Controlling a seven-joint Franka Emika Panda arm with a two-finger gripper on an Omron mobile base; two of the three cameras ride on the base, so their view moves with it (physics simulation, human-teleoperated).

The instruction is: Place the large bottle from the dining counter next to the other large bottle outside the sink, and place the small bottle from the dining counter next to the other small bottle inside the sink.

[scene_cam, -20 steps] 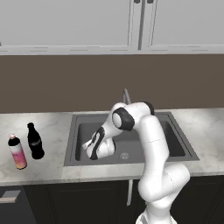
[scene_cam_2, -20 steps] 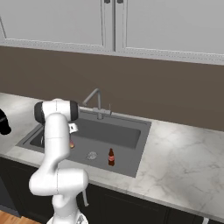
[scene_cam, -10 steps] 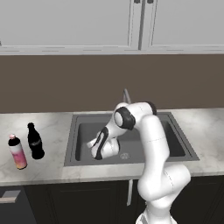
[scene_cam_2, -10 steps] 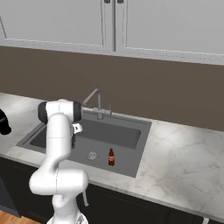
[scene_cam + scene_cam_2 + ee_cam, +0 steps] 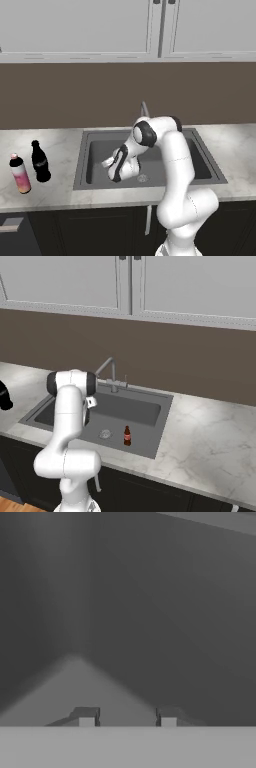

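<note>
My gripper (image 5: 112,169) reaches down into the left half of the sink (image 5: 81,167). In the hand view the gripper (image 5: 127,718) is open: its fingertips (image 5: 87,718) stand apart with nothing between them, facing a bare grey corner of the basin. The small bottle from the dining counter is hidden. The other small bottle (image 5: 127,436), dark with a red label, stands upright in the sink (image 5: 165,415), right of the drain (image 5: 105,433). The large pink-to-yellow bottle (image 5: 20,174) stands on the worktop left of the sink, close beside the black large bottle (image 5: 40,161).
A faucet (image 5: 111,370) rises behind the sink at the wall. Marble worktop (image 5: 210,431) runs wide to the sink's right. Wall cabinets (image 5: 150,30) hang above. My own arm (image 5: 172,160) crosses the sink's middle.
The fingers have parted from shut to open. The hand has stayed low in the sink's left half, and the bottles on the worktop have not moved.
</note>
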